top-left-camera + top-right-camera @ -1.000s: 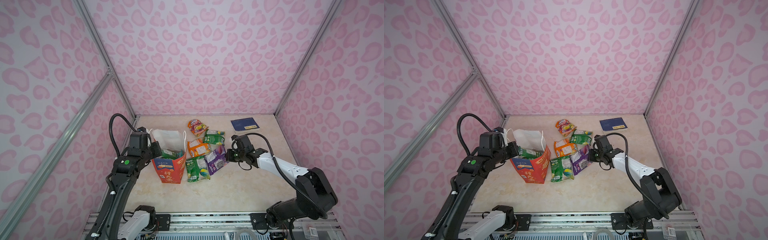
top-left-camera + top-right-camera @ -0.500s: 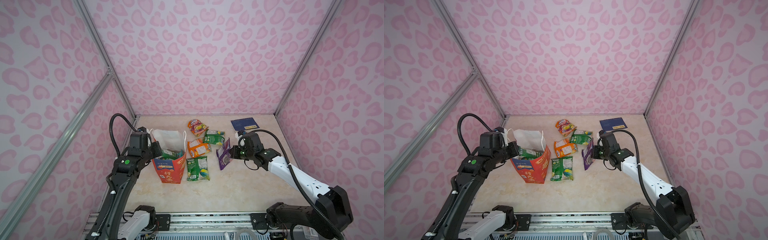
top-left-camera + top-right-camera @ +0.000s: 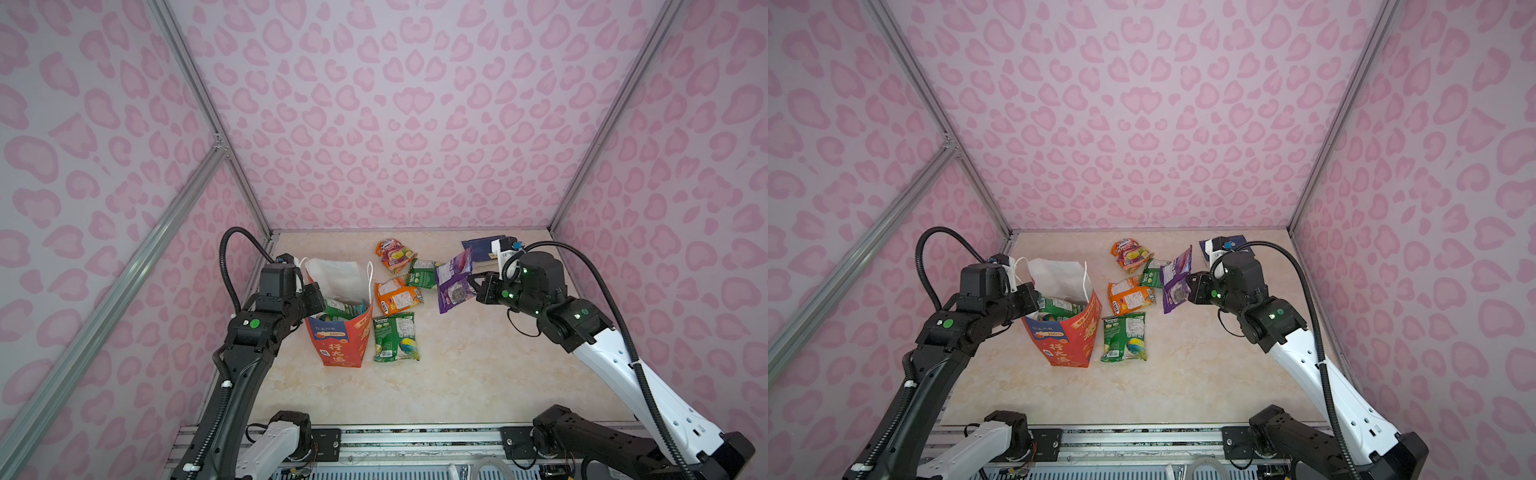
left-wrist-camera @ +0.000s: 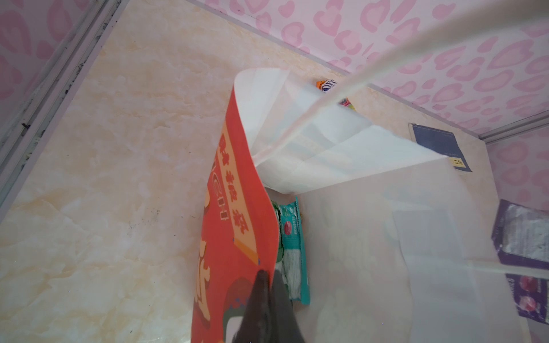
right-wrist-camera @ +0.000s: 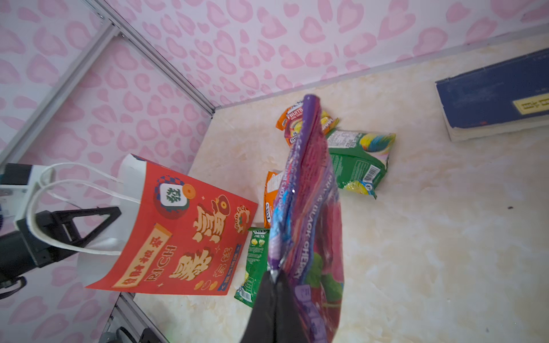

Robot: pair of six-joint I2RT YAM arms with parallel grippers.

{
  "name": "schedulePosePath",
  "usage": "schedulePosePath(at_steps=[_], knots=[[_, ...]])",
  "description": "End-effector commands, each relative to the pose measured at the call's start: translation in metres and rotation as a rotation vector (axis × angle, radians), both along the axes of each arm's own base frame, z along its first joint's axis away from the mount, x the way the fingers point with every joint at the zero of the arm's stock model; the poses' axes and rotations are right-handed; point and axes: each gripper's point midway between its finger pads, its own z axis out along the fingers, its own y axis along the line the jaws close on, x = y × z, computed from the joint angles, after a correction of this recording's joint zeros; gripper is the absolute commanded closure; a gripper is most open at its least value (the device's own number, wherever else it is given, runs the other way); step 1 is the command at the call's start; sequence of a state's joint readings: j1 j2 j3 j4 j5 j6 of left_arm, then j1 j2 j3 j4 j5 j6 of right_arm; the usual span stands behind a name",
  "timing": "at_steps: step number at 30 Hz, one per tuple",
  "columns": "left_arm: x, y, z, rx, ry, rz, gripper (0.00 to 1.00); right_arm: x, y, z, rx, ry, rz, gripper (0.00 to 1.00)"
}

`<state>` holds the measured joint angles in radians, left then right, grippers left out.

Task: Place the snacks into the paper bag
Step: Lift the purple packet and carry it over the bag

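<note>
Left wrist view: left gripper [image 4: 266, 276] is clamped shut on the red wall of the paper bag [image 4: 237, 208]; a teal packet [image 4: 292, 237] inside is half hidden. In both top views the bag stands upright at left, four snacks [image 3: 395, 336] lie beside it, and the right gripper [image 3: 473, 283], closed, holds a purple packet [image 3: 453, 282] aloft. Its arm partly hides the blue book [image 3: 478, 249].

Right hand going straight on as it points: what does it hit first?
Probably the nearer orange packet lying beyond its held purple packet; the paper bag sits to the side. Height unclear.
</note>
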<state>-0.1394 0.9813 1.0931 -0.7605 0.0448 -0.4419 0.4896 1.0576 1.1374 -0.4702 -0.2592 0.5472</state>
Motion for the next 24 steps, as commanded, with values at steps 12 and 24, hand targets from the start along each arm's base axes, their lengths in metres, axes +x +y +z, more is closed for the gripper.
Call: schedulePosePath(at_steps=[12,24], knots=[[0.001,-0.004,-0.001,-0.006,-0.002,-0.022,0.97,-0.001,0.059,0.132,0.071,-0.250,0.113,1.00],[0.002,-0.004,-0.003,-0.007,0.004,-0.024,0.97,0.001,0.157,0.212,0.148,-0.374,0.302,1.00]])
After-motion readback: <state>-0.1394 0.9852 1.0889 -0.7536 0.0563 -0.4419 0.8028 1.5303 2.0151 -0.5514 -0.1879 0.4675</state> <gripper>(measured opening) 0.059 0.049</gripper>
